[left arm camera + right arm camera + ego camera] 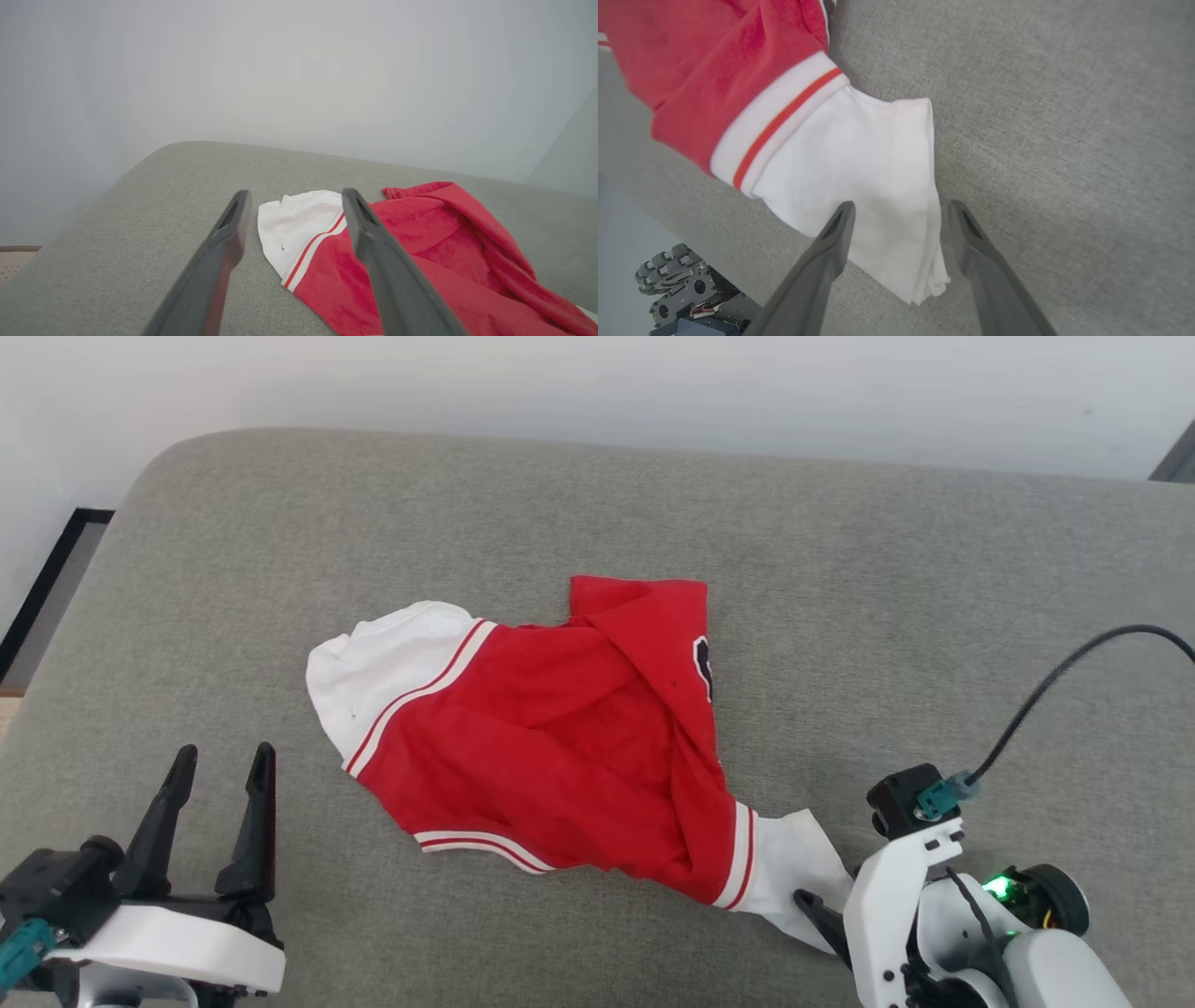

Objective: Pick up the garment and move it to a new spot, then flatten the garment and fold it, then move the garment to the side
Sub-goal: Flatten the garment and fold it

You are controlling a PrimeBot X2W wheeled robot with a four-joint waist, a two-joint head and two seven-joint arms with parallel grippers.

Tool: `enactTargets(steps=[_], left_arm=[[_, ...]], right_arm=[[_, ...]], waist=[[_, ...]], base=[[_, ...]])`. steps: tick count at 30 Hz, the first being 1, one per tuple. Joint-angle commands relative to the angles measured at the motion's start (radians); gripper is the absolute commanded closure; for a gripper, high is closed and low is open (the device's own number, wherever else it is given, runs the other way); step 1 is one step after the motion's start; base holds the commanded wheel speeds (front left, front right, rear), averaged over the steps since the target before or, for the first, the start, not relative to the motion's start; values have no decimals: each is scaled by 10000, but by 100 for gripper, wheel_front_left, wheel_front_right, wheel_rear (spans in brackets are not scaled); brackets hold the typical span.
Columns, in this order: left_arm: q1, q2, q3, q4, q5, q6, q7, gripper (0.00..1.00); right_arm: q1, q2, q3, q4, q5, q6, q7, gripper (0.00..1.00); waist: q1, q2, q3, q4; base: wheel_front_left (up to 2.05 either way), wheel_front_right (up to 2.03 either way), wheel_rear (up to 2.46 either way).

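Pick-up step. The crumpled garment [541, 737] lies on the grey cushion [840, 569], one white sleeve end between the fingers of the open right hand [899, 210], seemingly unpinched. The open, empty left hand [227, 751] stands short of the other sleeve. Next: close, lift.

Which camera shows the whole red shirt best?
The head view: the whole garment lies crumpled there. The left wrist view catches one white sleeve and some red; the right wrist view, the other sleeve.

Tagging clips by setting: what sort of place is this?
Probably an indoor, home-like room: a grey upholstered sofa-like cushion, a plain pale wall behind it, a red shirt on it.
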Motion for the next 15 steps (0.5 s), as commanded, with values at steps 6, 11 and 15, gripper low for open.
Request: enactTargets(steps=[6,11,15], left_arm=[[218,-432,168,95,359,-120,-296,0],[283,-1007,587,54,748,-379,-346,0],[417,-1543,1118,-31,1116,-640,-346,0]], right_arm=[[-561,68,346,1213,232,1,10,0],[-1036,-125,865,2383,263,-1,-259,0],[-1375,-327,1266,2837,406,1,-520,100]], waist=[[0,0,72,200],[0,0,75,308],[0,0,23,328]], base=[[0,0,0],[0,0,0],[0,0,0]])
